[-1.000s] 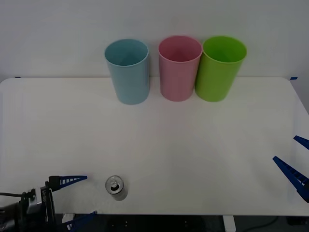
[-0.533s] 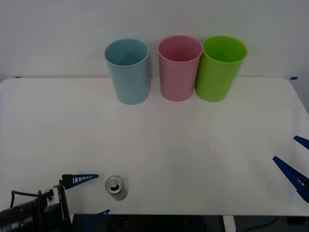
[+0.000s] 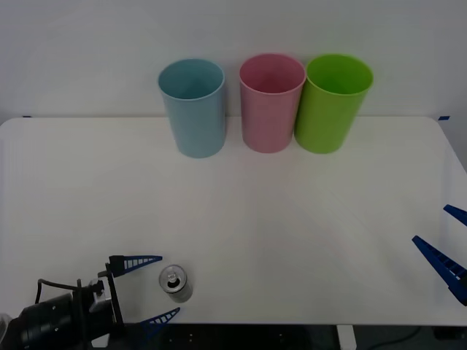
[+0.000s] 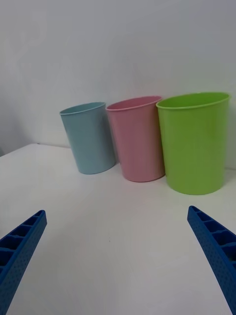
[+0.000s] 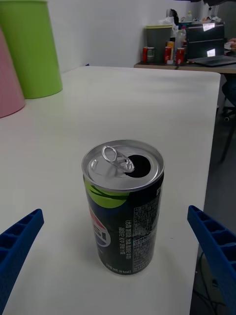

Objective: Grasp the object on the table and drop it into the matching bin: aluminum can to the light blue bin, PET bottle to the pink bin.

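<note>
Left gripper (image 3: 152, 289) sits low at the near left edge of the large white rectangular table (image 3: 292, 219), its blue ribbed fingers spread wide and level. Just ahead of its fingertips, centred on the gap but not yet between them, stands the small silver aluminium drink can (image 3: 175, 282) with a dark printed side, upright and opened at the pull-tab. It looks light and thin-walled, likely easy to dent or tip, with a smooth side that may slip; a hold across the mid-body seems best. Far beyond it stand the tall pale blue plastic bin (image 3: 193, 107), the matching pink bin (image 3: 271, 102) and a lime green bin (image 3: 333, 103). Right gripper (image 3: 448, 243) waits spread at the right edge.
</note>
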{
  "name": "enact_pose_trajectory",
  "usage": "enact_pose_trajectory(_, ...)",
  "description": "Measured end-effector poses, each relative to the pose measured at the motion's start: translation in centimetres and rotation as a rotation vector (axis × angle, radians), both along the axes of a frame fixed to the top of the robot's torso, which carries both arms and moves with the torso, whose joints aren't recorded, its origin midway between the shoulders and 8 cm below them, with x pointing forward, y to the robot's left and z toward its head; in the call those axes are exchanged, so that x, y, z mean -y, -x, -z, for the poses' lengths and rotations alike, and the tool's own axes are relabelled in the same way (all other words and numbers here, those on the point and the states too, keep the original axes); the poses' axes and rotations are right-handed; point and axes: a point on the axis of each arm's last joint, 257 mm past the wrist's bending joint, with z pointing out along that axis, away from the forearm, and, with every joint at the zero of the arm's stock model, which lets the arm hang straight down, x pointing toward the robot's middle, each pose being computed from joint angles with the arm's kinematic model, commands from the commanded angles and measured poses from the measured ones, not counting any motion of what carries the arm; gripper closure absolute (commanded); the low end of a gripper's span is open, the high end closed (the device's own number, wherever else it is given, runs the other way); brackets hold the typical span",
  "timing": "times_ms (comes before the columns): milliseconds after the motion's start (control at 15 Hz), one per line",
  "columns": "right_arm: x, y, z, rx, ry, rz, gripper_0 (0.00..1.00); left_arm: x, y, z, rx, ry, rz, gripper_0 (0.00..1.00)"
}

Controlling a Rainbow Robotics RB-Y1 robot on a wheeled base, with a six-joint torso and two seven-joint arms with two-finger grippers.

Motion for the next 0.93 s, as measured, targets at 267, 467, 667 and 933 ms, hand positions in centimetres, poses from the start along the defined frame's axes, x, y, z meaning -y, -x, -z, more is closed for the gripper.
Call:
enact_pose_trajectory(267,0.0,0.0,0.0,0.000,0.000,0.000,0.00,0.8,-0.5,0.3,0.002,-0.008,0.005,0.00)
enact_pose_trajectory(467,0.0,0.0,0.0,0.000,0.000,0.000,0.00,1.3,-0.9,0.6,-0.002,-0.006,0.014,0.00)
enact_pose_trajectory(667,0.0,0.0,0.0,0.000,0.000,0.000,0.00,1.8,-1.3,0.8,-0.003,-0.001,0.020,0.00)
enact_pose_trajectory(933,0.0,0.0,0.0,0.000,0.000,0.000,0.00,2.3,-1.3,0.9,-0.004,0.003,0.021,0.00)
